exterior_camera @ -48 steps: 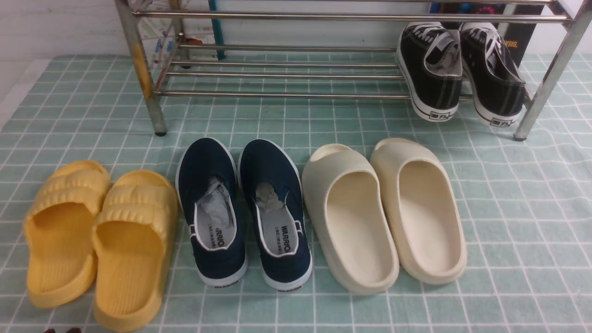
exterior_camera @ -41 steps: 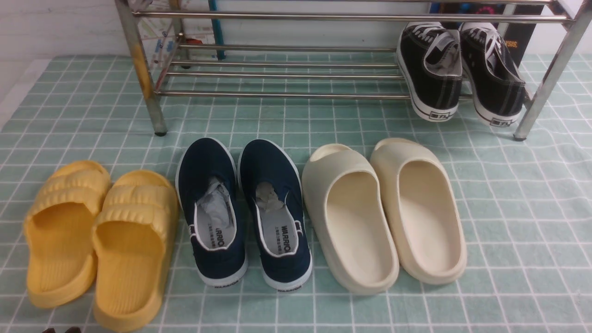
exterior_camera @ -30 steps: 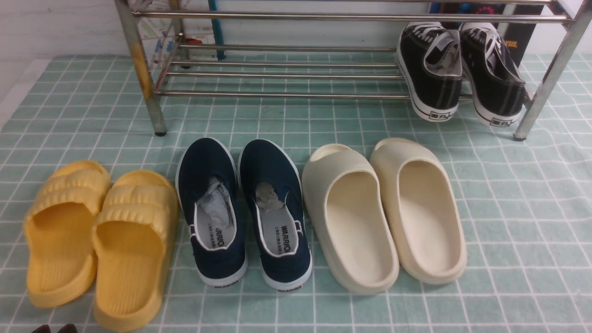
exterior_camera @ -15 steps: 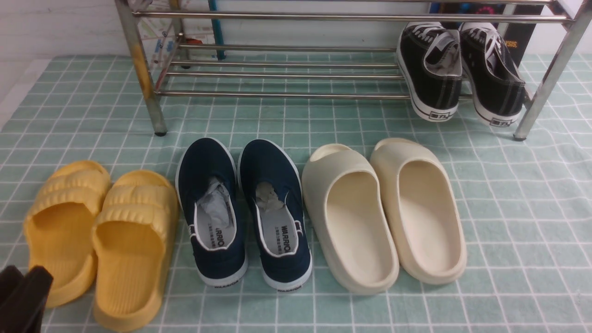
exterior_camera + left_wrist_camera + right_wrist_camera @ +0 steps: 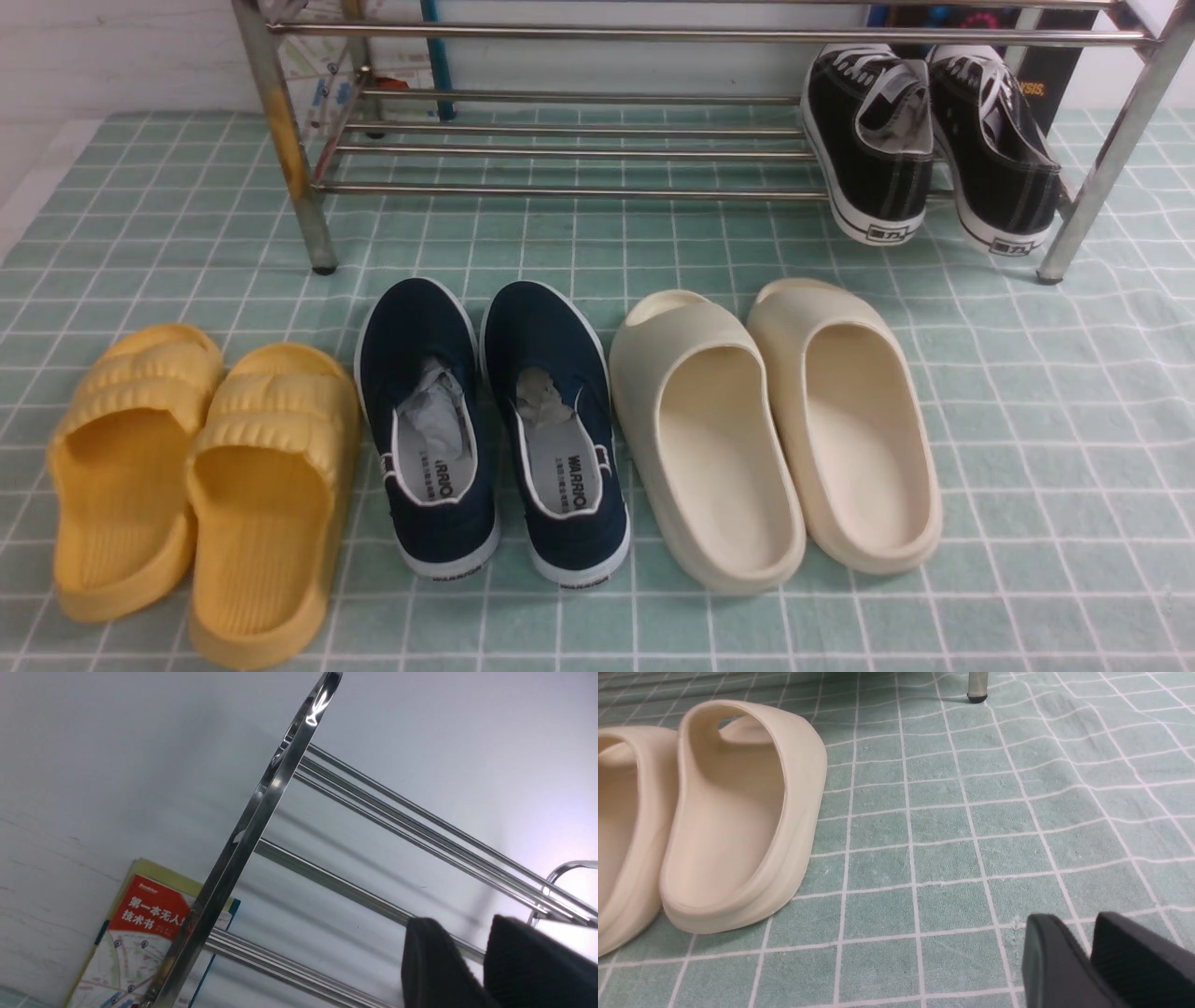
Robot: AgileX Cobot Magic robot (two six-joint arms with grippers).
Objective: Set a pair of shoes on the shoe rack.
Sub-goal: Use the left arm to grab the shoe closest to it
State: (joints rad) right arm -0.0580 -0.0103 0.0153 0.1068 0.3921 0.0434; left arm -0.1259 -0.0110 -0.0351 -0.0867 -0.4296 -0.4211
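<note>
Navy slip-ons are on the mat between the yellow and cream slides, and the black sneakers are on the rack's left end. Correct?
Wrong end: front view shows the black sneakers at the rack's right end. The rest holds.

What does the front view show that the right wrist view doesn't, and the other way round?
Only the front view: the navy slip-ons, the yellow slides, the black sneakers on the rack's lower shelf.

Only the right wrist view: the right gripper, its fingers slightly apart with nothing between them.

Both: the cream slides, the green checked cloth and part of the rack, just a leg's foot clearly in the wrist view.
</note>
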